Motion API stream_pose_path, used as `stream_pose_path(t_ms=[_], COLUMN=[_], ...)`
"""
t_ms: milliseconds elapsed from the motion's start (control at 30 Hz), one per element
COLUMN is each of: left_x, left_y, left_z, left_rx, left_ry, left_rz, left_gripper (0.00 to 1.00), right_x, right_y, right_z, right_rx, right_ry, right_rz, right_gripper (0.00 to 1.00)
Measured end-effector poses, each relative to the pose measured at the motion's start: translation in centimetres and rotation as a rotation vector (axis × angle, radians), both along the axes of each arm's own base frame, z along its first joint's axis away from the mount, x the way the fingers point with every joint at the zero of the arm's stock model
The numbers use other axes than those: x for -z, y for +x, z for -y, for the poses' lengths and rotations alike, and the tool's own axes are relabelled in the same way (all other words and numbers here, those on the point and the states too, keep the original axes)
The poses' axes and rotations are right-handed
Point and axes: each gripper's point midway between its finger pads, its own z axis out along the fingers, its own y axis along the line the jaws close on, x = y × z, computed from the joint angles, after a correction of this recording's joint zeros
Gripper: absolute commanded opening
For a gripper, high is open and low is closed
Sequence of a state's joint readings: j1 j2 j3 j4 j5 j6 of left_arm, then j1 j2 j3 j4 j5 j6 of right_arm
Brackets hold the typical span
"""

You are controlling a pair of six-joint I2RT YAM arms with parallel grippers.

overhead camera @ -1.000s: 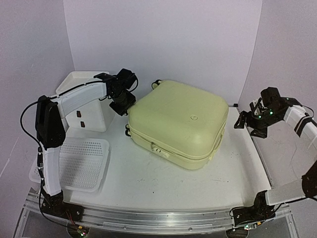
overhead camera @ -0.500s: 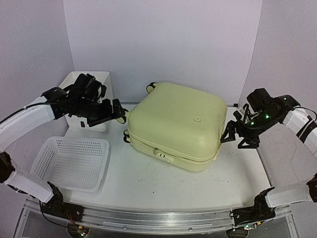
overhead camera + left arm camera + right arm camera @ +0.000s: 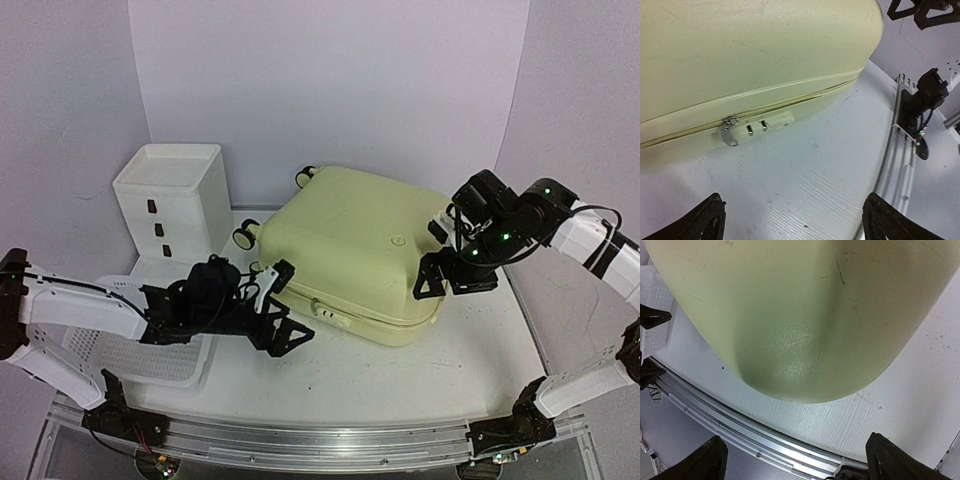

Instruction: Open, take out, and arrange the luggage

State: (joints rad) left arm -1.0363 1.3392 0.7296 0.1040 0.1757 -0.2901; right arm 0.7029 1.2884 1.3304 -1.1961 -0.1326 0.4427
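**Two robot arms, both grippers spread wide, flank a closed yellow suitcase on a white table**

A large pale yellow hard-shell luggage case [image 3: 355,250] lies flat on its side in the middle of a white table [image 3: 400,385], turned at an angle to the table's edges. It is shut, and its zipper runs closed along the seam. Two black-and-yellow wheels [image 3: 243,235] stick out from its far-left side. On the side facing the front of the table sits a small lock with a silver zipper pull [image 3: 730,135].

The left arm reaches in low from the left. The left gripper [image 3: 290,302] hangs well above the table beside the suitcase's near-left side. Its two black fingers are spread far apart and grasp nothing. Seen from its wrist, it points towards the lock and zipper pull with bare table between them.

The right arm bends in from the right. The right gripper [image 3: 432,258] is at the suitcase's right-hand rounded corner, fingers spread just as wide. From its wrist the yellow corner fills the space ahead of the fingers. I cannot tell whether either finger touches the shell.

Behind the left arm, at the back left, stands a white plastic drawer box [image 3: 170,205] with three small dark handles. A white perforated basket [image 3: 150,362] lies at the front left, partly under the left arm. An aluminium rail [image 3: 330,440] runs along the table's near edge.
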Motion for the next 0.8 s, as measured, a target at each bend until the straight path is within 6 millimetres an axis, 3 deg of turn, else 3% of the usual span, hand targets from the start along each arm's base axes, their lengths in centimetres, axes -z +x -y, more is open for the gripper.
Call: stream_pose_path(t_ms=[133, 200, 533, 800], left_x=[3.9, 4.6, 5.3, 6.0], left_y=[1.8, 2.7, 5.5, 7.0], left_z=[-0.3, 0.2, 2.0, 2.3], left_rx=[-0.034, -0.041, -0.08, -0.145], left_ry=[0.004, 0.005, -0.085, -0.143], left_rz=[0.142, 0.186, 0.314, 0.338], left_gripper=[0.79, 0.72, 0.53, 0.48], right_x=[0.0, -0.1, -1.3, -1.6], right_y=[0.3, 0.4, -0.2, -0.6], right_z=[0.3, 0.4, 1.4, 1.9], right_rx=[0.01, 0.013, 0.022, 0.028], right_ry=[-0.016, -0.018, 0.004, 0.009], right_rz=[0.017, 0.025, 0.078, 0.098], right_gripper=[0.98, 0.98, 0.98, 0.98])
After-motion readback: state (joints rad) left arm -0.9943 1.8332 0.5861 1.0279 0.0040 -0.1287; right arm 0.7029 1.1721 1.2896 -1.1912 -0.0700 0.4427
